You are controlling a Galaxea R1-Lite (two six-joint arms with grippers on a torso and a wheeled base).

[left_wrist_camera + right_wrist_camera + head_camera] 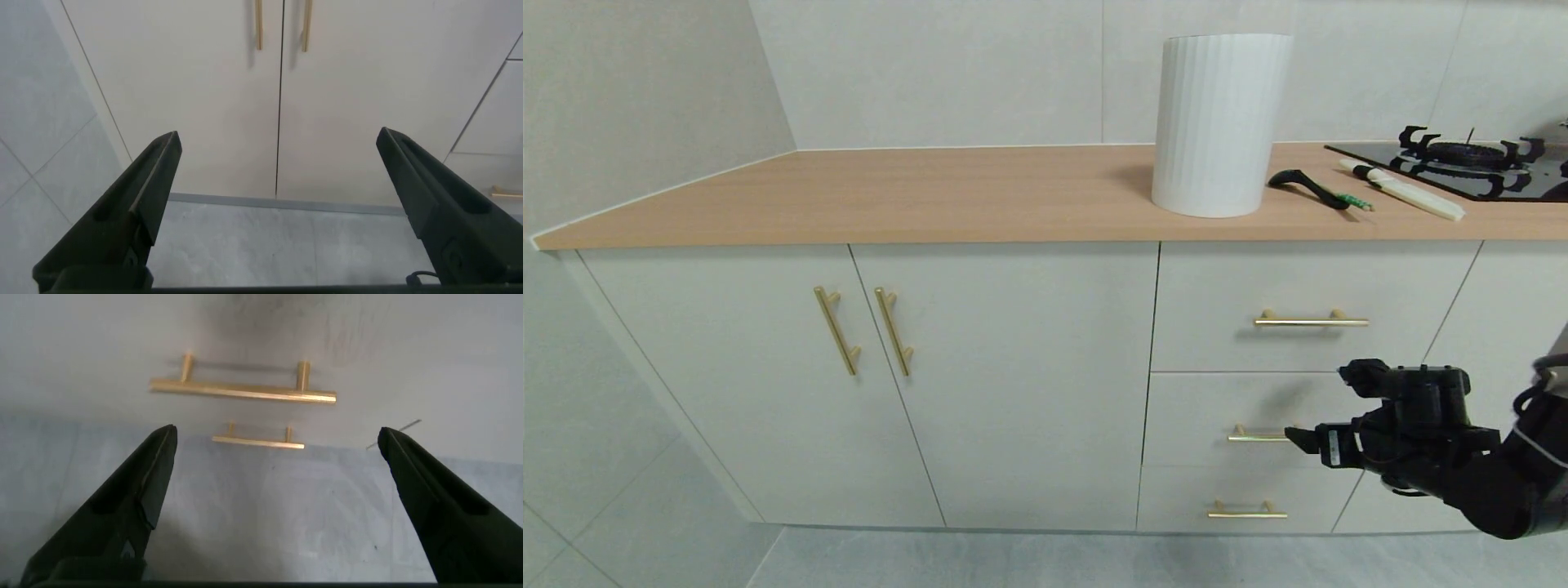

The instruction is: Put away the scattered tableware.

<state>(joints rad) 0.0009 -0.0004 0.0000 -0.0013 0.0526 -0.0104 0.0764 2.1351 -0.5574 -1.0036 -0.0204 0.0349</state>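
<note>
A black ladle and a long white utensil, perhaps a sheathed knife though we cannot be sure, lie on the wooden bench. They are just right of a tall white ribbed canister and beside the gas hob. Both have their long axes running left to right, slanting toward the bench's front edge.

Below them is a stack of three drawers with gold bar handles. The right gripper hangs in front of the middle drawer, jaws spread wide and holding nothing. The tableware lies well above it. The middle drawer handle runs level, just left of the jaws. In the right wrist view this bar sits ahead of the open gap, not yet inside it.

The left gripper, jaws also wide and empty, faces the cupboard doors well to the left. We judge the right arm far nearer to both handle and tableware.
</note>
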